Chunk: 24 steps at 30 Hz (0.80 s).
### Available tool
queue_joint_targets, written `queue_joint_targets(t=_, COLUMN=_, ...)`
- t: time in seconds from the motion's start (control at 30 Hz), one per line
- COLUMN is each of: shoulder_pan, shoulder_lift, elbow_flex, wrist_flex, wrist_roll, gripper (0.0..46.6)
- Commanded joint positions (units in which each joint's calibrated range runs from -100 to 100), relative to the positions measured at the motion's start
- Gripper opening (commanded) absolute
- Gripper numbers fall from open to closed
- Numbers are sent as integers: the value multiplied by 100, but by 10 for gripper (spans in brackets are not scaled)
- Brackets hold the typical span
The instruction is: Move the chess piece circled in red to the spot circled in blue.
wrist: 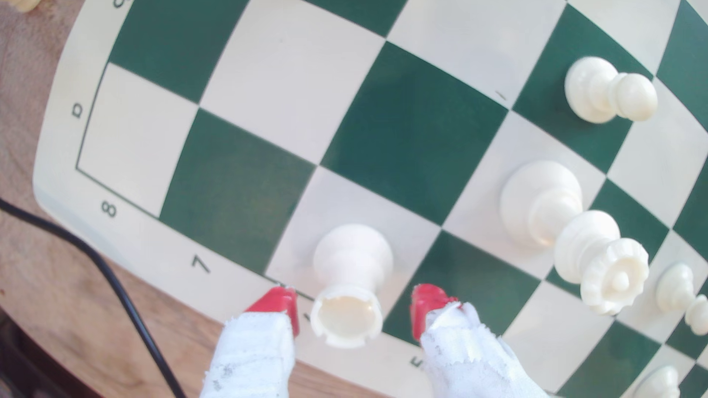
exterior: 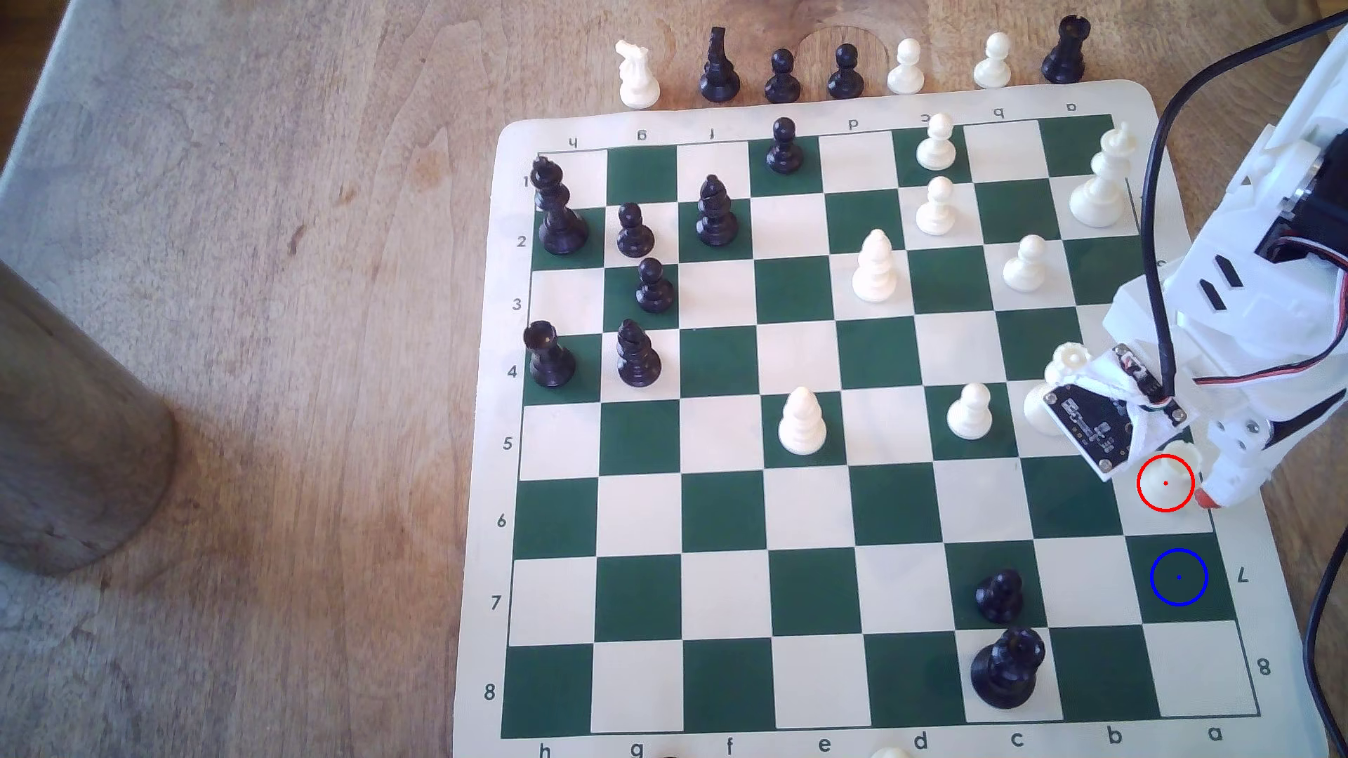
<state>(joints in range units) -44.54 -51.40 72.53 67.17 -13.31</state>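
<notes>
Looking down from the wrist view, the jaws [wrist: 354,306] stand apart, one red tip on each side of the chess piece [wrist: 350,283], with a gap visible between each tip and its notched top. Both fingers [wrist: 253,356] are wrapped in white cloth behind the red tips. The piece stands upright on a cream square at the board's edge, by the rank 6 label — the dark green square next to it along that edge lies bare. A black cable [wrist: 115,283] crosses the counter [wrist: 46,291] beside the board.

The exterior view hides part of this: the camera board [exterior: 1094,419] on the wrist covers one finger, leaving the piece showing inside the red ring [exterior: 1166,482]. It does show the spot [exterior: 1179,576], the adjoining dark square with a blue ring. The white arm [exterior: 1254,291] reaches down from the exterior view's upper right, tilted toward the board's edge — the white queen [exterior: 1054,390] stands just beyond the wrist.
</notes>
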Motion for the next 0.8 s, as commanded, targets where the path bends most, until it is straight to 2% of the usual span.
queue_joint_targets(t=0.0, shoulder_pan=-55, shoulder_lift=-12, elbow_flex=-172, wrist_flex=48, wrist_roll=-29, gripper=159)
queue_joint_targets(t=0.17, shoulder_pan=-102, shoulder_lift=55, elbow_flex=-272, wrist_flex=23, wrist_roll=-15, gripper=140)
queue_joint_targets(t=0.43, shoulder_pan=-55, shoulder_lift=64, elbow_flex=-353, wrist_flex=-124, wrist_roll=-103, gripper=149)
queue_joint_targets(t=0.57, shoulder_pan=-47, shoulder_lift=64, elbow_flex=-371, wrist_flex=-157, wrist_roll=-93, gripper=134)
queue_joint_targets(t=0.7, shoulder_pan=-55, shoulder_lift=81, elbow_flex=-380, wrist_flex=-173, wrist_roll=-68, gripper=78)
queue_joint_targets(t=0.77, shoulder_pan=-63, shoulder_lift=47, elbow_flex=-399, wrist_flex=-198, wrist_roll=-54, gripper=4)
